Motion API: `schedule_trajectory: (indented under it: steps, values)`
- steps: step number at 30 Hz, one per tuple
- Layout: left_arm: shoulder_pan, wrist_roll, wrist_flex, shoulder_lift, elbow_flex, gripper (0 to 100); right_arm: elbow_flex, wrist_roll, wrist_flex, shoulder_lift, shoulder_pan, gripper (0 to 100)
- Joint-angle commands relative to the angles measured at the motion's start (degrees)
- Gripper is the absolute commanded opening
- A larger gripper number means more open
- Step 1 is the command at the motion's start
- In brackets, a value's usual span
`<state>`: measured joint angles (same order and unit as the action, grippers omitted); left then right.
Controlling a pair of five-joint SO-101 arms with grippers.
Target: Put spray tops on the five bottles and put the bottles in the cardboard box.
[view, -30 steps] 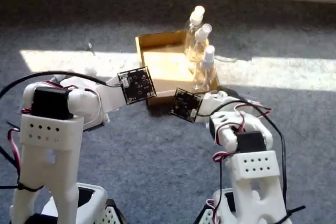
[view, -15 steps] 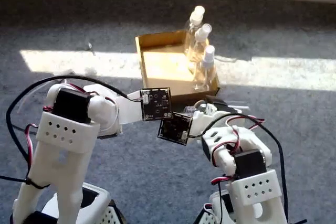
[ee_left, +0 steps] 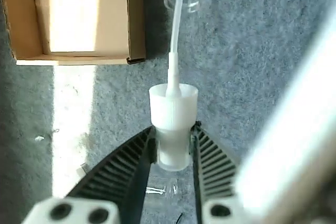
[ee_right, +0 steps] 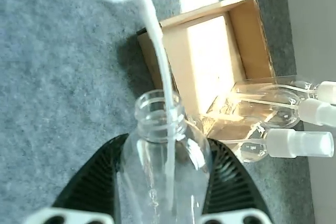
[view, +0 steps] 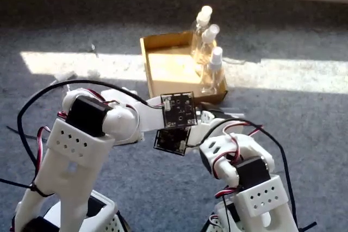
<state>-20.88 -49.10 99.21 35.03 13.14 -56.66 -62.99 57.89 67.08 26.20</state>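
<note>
1. Grey carpet (view: 304, 134) forms the working surface, crossed by a band of sunlight (view: 293, 74) that falls over the far half of the scene.
2. Cardboard box (view: 145, 63): open-topped, lying on the carpet just beyond my two wrists, with its floor lit by the sun.
3. Three capped bottles (view: 206, 50): clear, each with a white spray top, standing upright in a row along one side wall of the box.
4. My left arm (view: 81, 134) and my right arm (view: 239, 161) come together in the high view, with the wrists overlapping just on the near side of the box.
5. My left gripper (ee_left: 174, 129): the jaws are closed on a white spray top (ee_left: 173, 114), one black ribbed finger (ee_left: 142, 150) pressing on each side of its collar.
6. Dip tube (ee_left: 176, 51): a thin, pale tube running from the spray top toward the neck of the bottle opposite.
7. My right gripper (ee_right: 167, 142): the jaws are clamped around the body of an open bottle (ee_right: 157, 182), which is clear and has no cap.
8. Bottle neck (ee_right: 157, 111): the dip tube passes through the threaded opening and runs on inside the glass, while the spray top itself is held well apart from the neck.
9. Held bottle and spray top both hang over the carpet, outside the box and beside its near corner.
</note>
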Motion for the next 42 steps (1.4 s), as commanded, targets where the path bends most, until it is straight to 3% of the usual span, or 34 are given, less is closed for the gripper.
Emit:
schedule_trajectory:
  steps: [1, 10, 22, 34, 42]
  values:
    - [-1.63, 2.73, -2.64, 0.75, -2.51, 0, 0.31, 0.88, 0.04, 0.92, 0.84, 0.4]
    - [-10.59, 5.80, -2.90, 0.57, -2.33, 0, 0.40, 1.32, 0.31, 0.92, 5.41, 0.4]
    - [-10.86, 5.98, -6.15, -9.19, -3.82, 0, 0.40, 4.04, 0.04, 1.01, 10.77, 0.4]
    - [-14.37, 6.07, -5.63, -9.80, -5.58, 1, 0.31, 4.13, -0.04, 0.92, 10.86, 0.4]
    - [-8.92, 10.11, -5.63, -10.15, -11.21, 1, -1.54, 4.31, -0.13, 1.01, 10.77, 0.4]
